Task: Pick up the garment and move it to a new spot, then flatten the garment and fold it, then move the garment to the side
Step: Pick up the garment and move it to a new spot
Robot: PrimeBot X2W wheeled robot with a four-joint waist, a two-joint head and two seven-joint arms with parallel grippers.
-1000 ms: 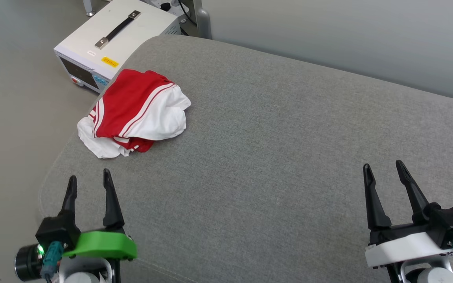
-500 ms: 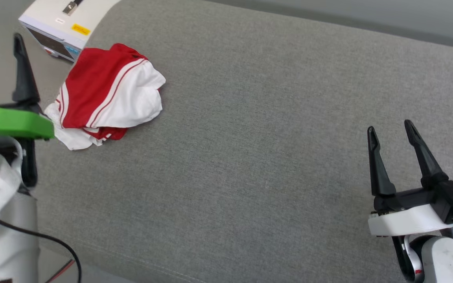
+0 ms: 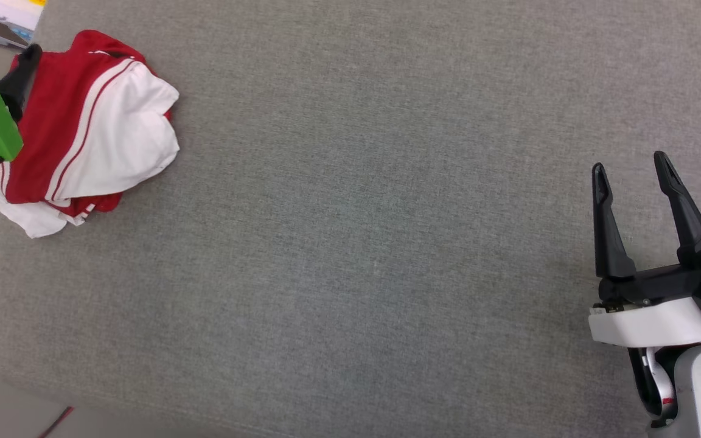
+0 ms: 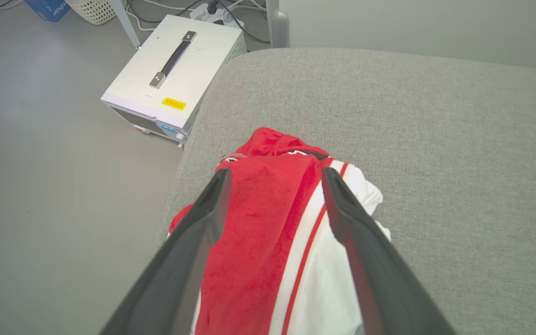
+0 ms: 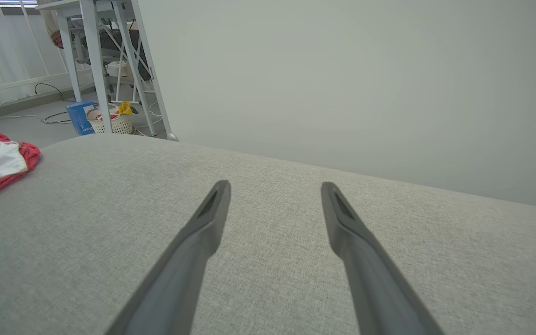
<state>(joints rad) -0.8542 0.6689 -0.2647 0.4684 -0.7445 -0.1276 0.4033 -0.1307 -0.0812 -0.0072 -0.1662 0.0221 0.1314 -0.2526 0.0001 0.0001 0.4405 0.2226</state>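
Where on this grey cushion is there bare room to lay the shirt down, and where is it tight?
The widest bare stretch of the cushion runs from the garment across to the right gripper. The left corner is crowded: the garment is bunched there, the open left gripper is over it, and a white box sits on the floor just beyond.

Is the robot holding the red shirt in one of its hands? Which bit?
Nothing is held. The left hand is open above the crumpled shirt, not closed on it. The right hand is open over the grey cushion.
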